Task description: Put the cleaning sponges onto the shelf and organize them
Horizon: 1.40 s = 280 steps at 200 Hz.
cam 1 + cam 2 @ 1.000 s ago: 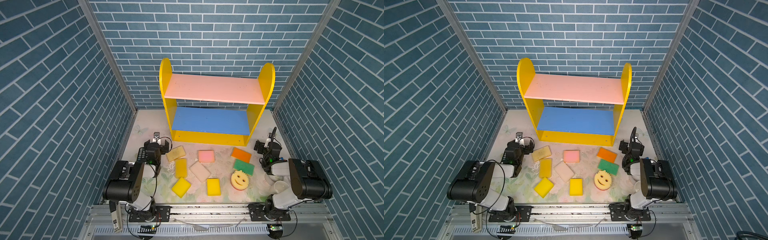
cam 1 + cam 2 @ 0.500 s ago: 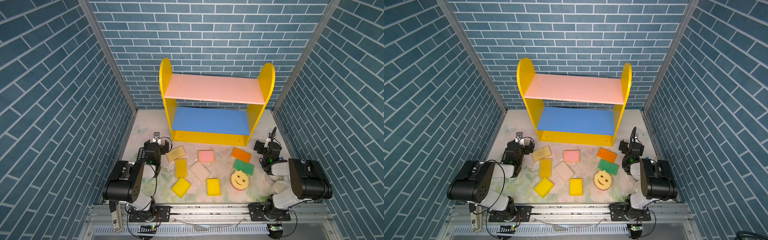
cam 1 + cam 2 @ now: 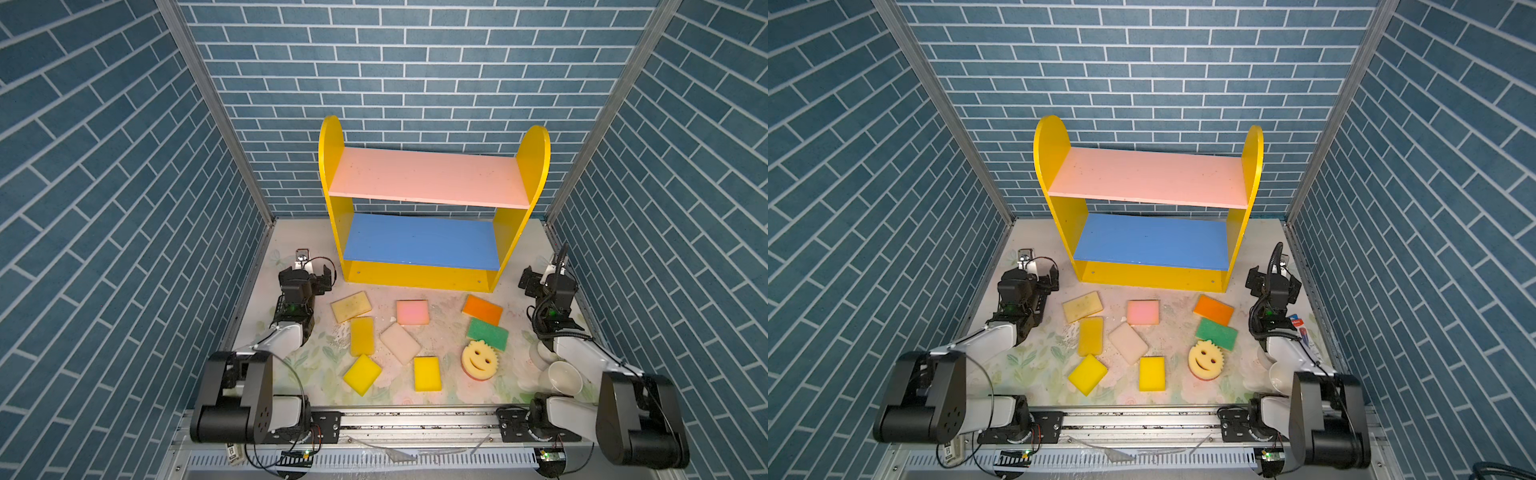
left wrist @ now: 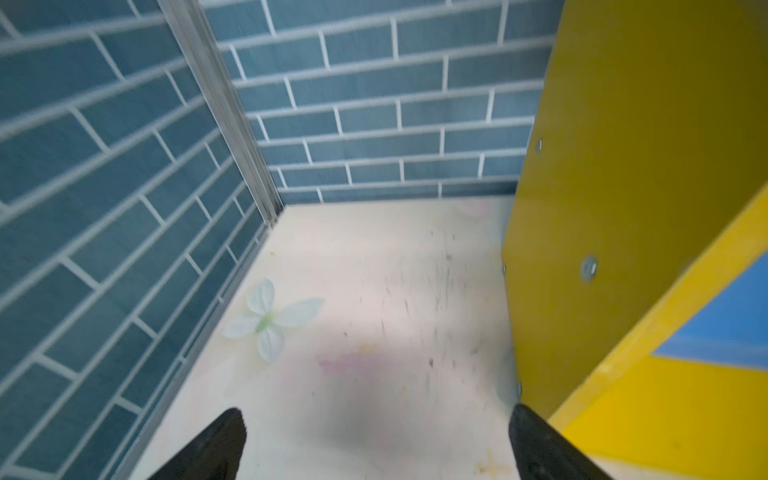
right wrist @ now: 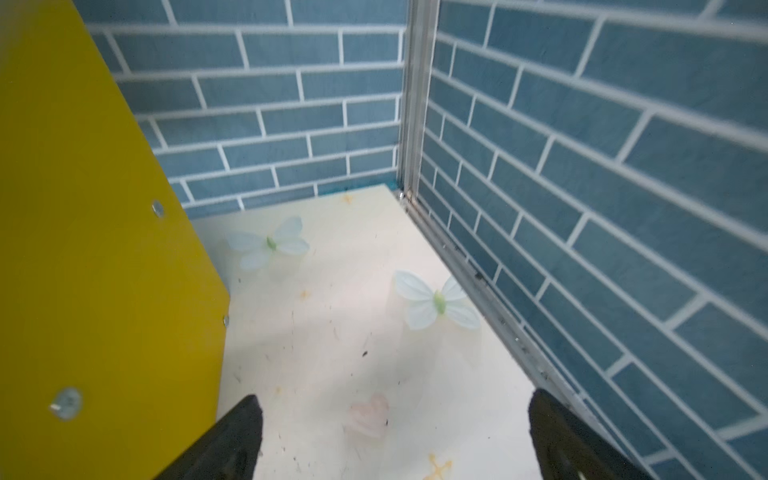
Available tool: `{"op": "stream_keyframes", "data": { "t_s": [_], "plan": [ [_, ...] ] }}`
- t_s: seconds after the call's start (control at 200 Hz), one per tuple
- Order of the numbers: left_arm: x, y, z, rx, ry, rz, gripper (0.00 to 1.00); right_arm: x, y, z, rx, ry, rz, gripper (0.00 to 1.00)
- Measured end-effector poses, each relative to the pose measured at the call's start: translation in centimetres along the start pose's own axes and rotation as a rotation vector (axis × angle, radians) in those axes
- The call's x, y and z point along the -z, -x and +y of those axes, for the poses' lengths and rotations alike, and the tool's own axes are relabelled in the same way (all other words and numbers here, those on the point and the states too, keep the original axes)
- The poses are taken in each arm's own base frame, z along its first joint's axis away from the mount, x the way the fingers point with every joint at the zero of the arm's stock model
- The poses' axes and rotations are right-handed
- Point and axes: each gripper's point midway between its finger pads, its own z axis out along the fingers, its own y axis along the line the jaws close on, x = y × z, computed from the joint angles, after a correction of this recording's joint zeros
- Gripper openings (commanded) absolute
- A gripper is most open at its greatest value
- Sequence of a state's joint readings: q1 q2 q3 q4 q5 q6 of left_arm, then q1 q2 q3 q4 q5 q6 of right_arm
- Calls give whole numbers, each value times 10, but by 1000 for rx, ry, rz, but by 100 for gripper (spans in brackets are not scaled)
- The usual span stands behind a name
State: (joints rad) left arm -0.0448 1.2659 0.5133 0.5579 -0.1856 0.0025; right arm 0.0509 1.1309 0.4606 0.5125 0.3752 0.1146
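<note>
The shelf [image 3: 330, 166] has yellow sides, a pink top board and a blue middle one. Nearest the black left jaws is a tan sponge [image 3: 351, 306]. Nearest the black right jaws are an orange sponge [image 3: 482, 310] and a green sponge [image 3: 487, 333]. Between lie a pink sponge [image 3: 412, 312], a whitish sponge [image 3: 400, 343], three yellow sponges [image 3: 362, 341] [image 3: 362, 374] [image 3: 427, 373] and a yellow smiley [image 3: 480, 359]. The counter [image 3: 316, 365] is pale and flower-printed.

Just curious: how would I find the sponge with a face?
Find the yellow shelf at the back. On the table before it, look right, just nearer than the green sponge. The smiley sponge is the only round, scalloped one among rectangles.
</note>
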Motion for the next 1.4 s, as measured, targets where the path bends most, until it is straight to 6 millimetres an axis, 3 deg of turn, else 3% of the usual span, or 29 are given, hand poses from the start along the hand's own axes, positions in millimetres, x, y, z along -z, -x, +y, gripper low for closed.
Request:
{"op": "stream_keyframes", "data": {
  "t_s": [0.09, 0.22, 0.32, 0.455, 0.54, 0.64, 0.69, 0.8, 0.88, 1.05, 1.175, 1.4],
  "plan": [
    [17, 23, 20, 127, 99, -12, 100, 21, 11, 2, -35, -23, -20, 99],
    [44, 36, 55, 364, 294, 66, 100, 42, -10, 4, -65, -43, 94, 99],
    [71, 44, 77, 462, 395, 91, 100, 63, -27, 21, -14, -3, 172, 92],
    [93, 33, 86, 506, 418, 151, 94, 87, -35, 57, 55, 119, 246, 71],
    [97, 19, 77, 512, 379, 224, 88, 99, -39, 74, 85, 185, 281, 57],
    [99, 9, 64, 514, 317, 303, 80, 109, -51, 96, 113, 264, 344, 25],
    [99, 7, 55, 518, 268, 338, 75, 113, -58, 109, 125, 306, 378, 18],
    [95, 3, 32, 537, 153, 408, 67, 122, -75, 144, 189, 393, 440, 17],
    [93, -11, 14, 552, 73, 489, 61, 129, -90, 167, 234, 450, 478, 19],
    [104, -57, -25, 534, -60, 648, 62, 138, -107, 204, 246, 515, 504, 19],
    [119, -68, -53, 499, -148, 670, 64, 135, -111, 226, 198, 514, 518, 19],
    [122, -84, -62, 431, -171, 689, 64, 135, -123, 291, 174, 547, 549, 19]
  ]
}}
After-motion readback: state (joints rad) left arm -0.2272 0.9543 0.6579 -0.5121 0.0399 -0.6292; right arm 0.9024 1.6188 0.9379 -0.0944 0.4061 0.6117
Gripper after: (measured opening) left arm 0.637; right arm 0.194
